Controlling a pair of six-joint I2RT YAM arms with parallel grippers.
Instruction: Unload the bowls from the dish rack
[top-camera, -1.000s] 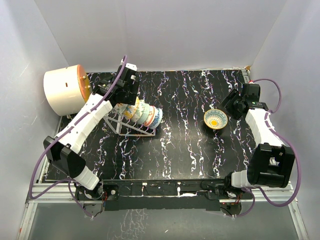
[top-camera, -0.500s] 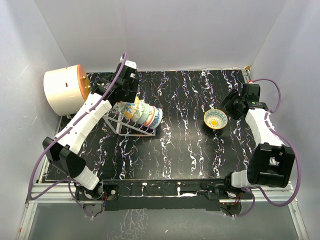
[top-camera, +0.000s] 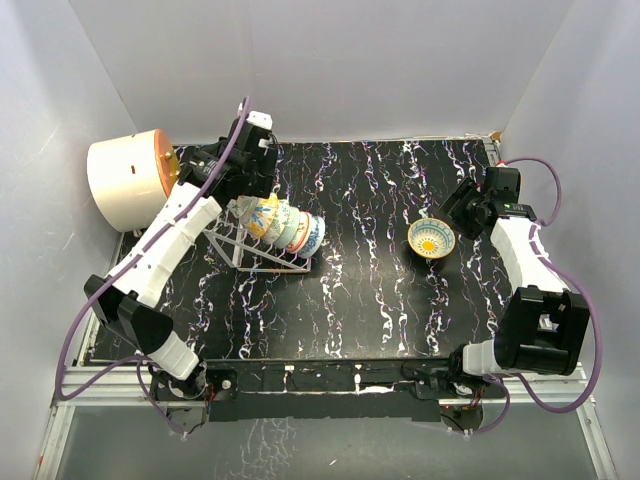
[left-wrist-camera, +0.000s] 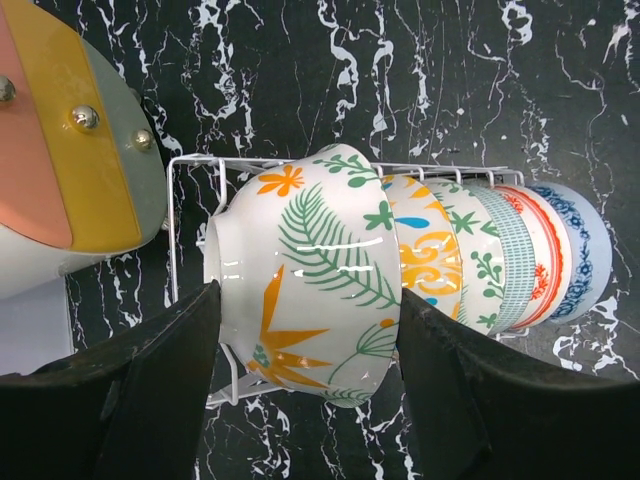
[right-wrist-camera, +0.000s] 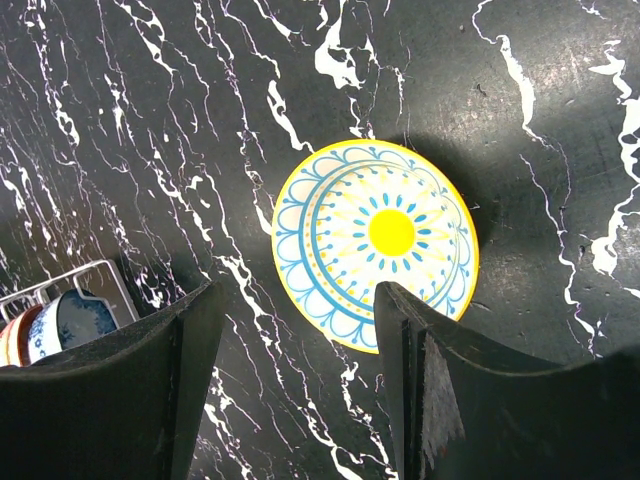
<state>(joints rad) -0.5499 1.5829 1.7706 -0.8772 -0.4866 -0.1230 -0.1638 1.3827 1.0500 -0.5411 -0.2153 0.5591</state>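
Observation:
The silver wire dish rack (top-camera: 262, 258) stands at the left of the table with a row of bowls (top-camera: 295, 230) on edge in it. In the left wrist view the rack (left-wrist-camera: 190, 165) holds several bowls (left-wrist-camera: 500, 260). My left gripper (top-camera: 247, 200) is shut on the end bowl, white with green leaves and orange flowers (left-wrist-camera: 310, 260), with one finger on each side of it. The bowl sits a little higher than the row. A yellow and blue bowl (top-camera: 431, 238) stands upright on the table at the right. My right gripper (top-camera: 463, 214) is open beside it, with the bowl (right-wrist-camera: 375, 255) just past its fingertips.
A large cream-and-orange cylinder (top-camera: 130, 180) lies at the far left, close behind the rack, and shows in the left wrist view (left-wrist-camera: 60, 150). White walls enclose the table on three sides. Black marbled tabletop (top-camera: 360, 290) lies between the rack and the yellow bowl.
My left wrist has moved up and back, and the leaf-patterned bowl in its fingers now shows more clearly at the rack's left end. The right arm and the yellow bowl have not moved.

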